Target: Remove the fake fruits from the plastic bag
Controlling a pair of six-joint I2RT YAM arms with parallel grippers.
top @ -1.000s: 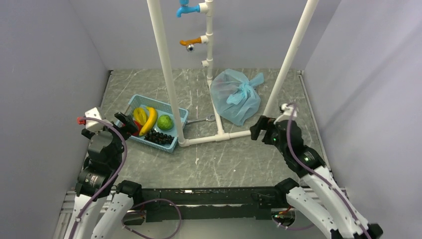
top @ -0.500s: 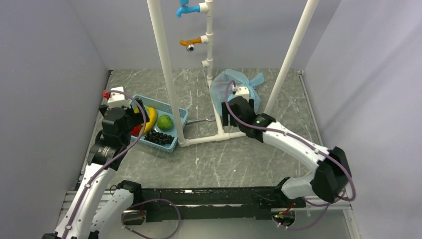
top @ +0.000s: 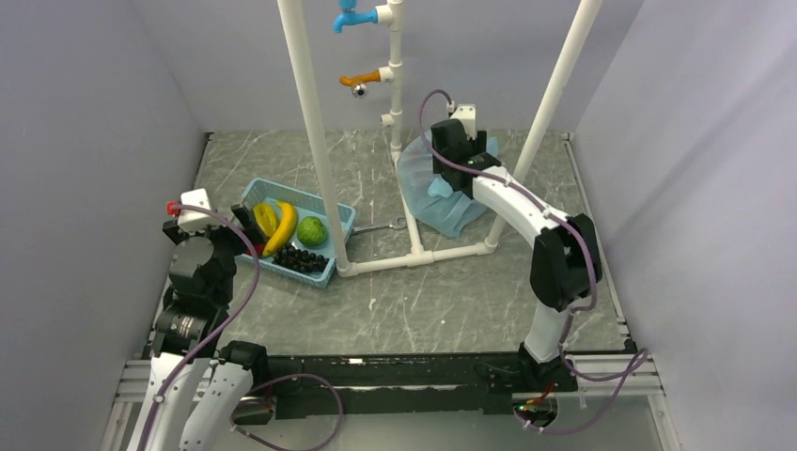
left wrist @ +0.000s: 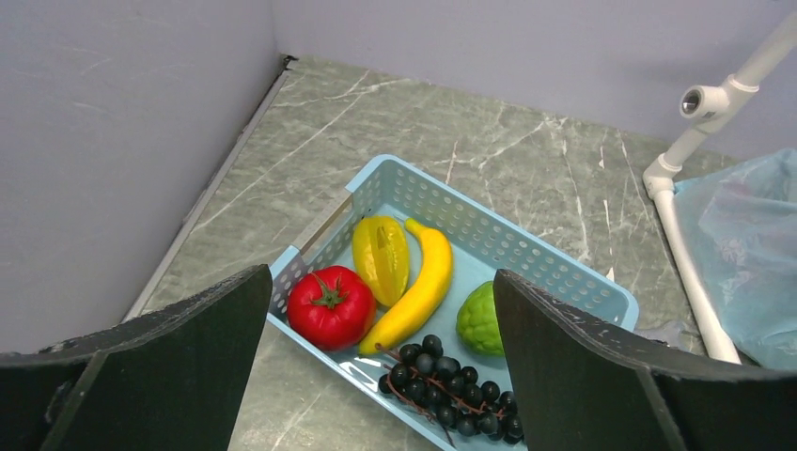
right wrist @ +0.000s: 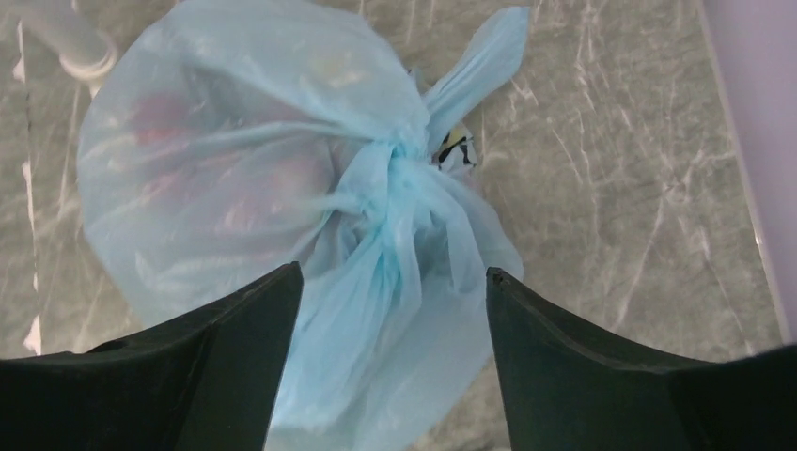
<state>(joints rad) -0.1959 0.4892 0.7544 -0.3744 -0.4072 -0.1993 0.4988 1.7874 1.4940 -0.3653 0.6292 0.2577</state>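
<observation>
Knotted plastic bag (right wrist: 282,188) beside pipe frame (top: 318,141), blue basket (left wrist: 512,240) apart

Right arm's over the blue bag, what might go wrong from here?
1. The bag is tied shut at a knot. If the open right gripper pinches there and lifts, the whole bag may rise with the fruits inside.
2. The film looks thin, so a hard pull could tear it.
3. The pipe stands right beside the bag, and the gripper might knock it.
</observation>
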